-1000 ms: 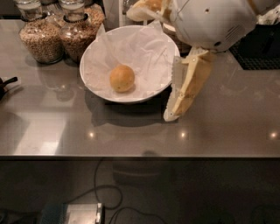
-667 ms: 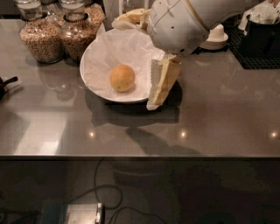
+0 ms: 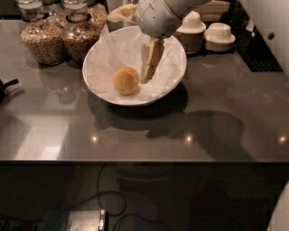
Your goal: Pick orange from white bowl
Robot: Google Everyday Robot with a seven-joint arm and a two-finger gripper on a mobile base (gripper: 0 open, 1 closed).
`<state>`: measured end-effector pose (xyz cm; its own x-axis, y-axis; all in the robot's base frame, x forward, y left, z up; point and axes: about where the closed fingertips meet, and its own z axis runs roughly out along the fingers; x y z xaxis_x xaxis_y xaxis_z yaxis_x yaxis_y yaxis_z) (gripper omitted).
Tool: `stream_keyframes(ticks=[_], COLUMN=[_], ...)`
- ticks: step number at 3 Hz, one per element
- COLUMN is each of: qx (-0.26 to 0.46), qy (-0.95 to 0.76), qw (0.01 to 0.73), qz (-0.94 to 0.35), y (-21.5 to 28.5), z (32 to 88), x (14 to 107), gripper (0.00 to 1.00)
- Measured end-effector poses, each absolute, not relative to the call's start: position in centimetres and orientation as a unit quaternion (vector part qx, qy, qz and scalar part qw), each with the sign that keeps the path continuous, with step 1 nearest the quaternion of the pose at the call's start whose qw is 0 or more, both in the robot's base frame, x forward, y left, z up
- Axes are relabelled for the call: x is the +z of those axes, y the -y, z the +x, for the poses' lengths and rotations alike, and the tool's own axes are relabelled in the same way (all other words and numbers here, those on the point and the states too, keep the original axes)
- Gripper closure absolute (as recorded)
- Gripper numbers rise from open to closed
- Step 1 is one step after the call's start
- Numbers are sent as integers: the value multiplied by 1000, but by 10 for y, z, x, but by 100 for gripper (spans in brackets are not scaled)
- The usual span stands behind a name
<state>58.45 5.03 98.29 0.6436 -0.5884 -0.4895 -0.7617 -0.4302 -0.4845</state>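
Note:
The orange (image 3: 126,80) lies left of centre in the white bowl (image 3: 95,57), on its crinkled white paper lining. The bowl stands on the dark grey counter (image 3: 216,117). My gripper (image 3: 128,50) hangs over the bowl from the white arm at the top. It is open and empty. One cream finger (image 3: 151,61) points down into the bowl, just right of the orange and close to it. The other finger (image 3: 122,13) sticks out to the left above the bowl's far rim.
Two glass jars of grain (image 3: 43,38) (image 3: 81,31) stand behind the bowl at the left. Stacks of small cream bowls (image 3: 192,28) (image 3: 219,35) stand upside down at the back right. A dark object (image 3: 6,88) pokes in at the left edge. The counter's front edge (image 3: 144,160) runs below.
The arm has swung left, and the gripper has moved from beside the bowl's right rim to over the bowl, next to the orange. The orange and bowl have not moved.

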Motion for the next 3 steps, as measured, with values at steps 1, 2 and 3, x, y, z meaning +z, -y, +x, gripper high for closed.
stream_keyframes(ticks=[1, 2, 3], qx=[105, 105, 126], qy=[-398, -398, -418], qw=[377, 377, 341], qz=[-829, -829, -832], y=[-48, -48, -50], z=[597, 597, 613], x=[1012, 1012, 984], gripper=[0, 0, 0])
